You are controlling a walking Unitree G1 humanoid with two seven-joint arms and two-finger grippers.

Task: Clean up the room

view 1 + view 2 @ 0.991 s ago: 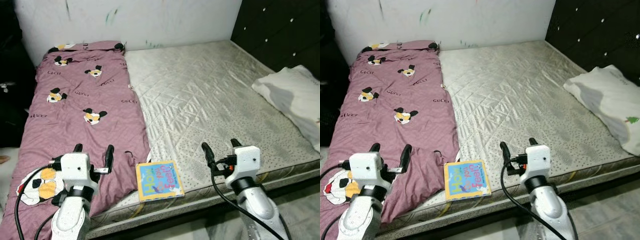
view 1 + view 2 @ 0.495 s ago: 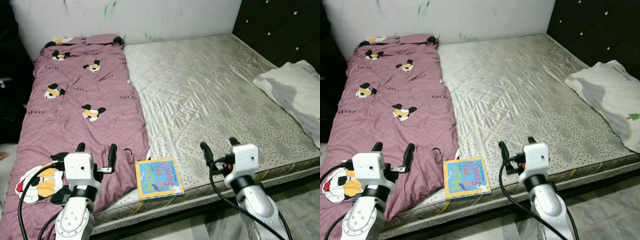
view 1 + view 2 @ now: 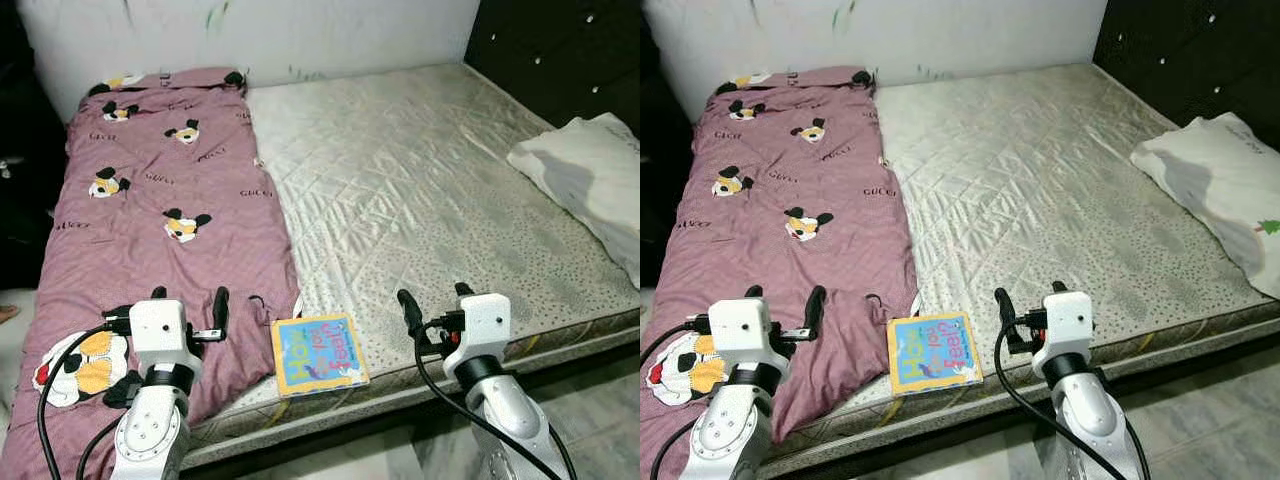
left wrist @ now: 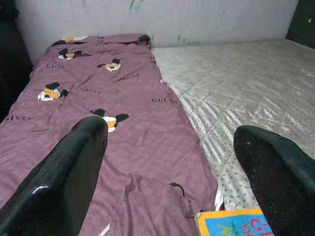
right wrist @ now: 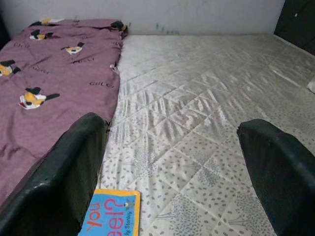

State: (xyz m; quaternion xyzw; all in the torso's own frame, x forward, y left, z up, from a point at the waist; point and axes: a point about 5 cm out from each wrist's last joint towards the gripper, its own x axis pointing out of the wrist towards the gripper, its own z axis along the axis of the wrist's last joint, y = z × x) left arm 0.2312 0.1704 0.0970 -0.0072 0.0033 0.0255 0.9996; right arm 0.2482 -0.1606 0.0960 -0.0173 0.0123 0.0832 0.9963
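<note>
A blue and yellow children's book (image 3: 318, 354) lies flat on the mattress (image 3: 430, 190) at its near edge, beside the hem of a purple cartoon-print blanket (image 3: 160, 210). My left gripper (image 3: 188, 301) hovers open over the blanket's near end, left of the book. On the other side of the book my right gripper (image 3: 434, 300) stands open above the mattress edge. The book's corner (image 4: 231, 222) also appears in the left wrist view and the book (image 5: 110, 218) in the right wrist view, low between the fingers.
A white pillow (image 3: 590, 180) lies at the bed's right side against a dark padded headboard (image 3: 550, 55). A pale marked wall (image 3: 250, 30) runs behind the bed. Tiled floor (image 3: 590, 400) lies at the lower right.
The camera has drifted slightly, so the whole scene has shifted. Both grippers stay open at about the same places on either side of the book.
</note>
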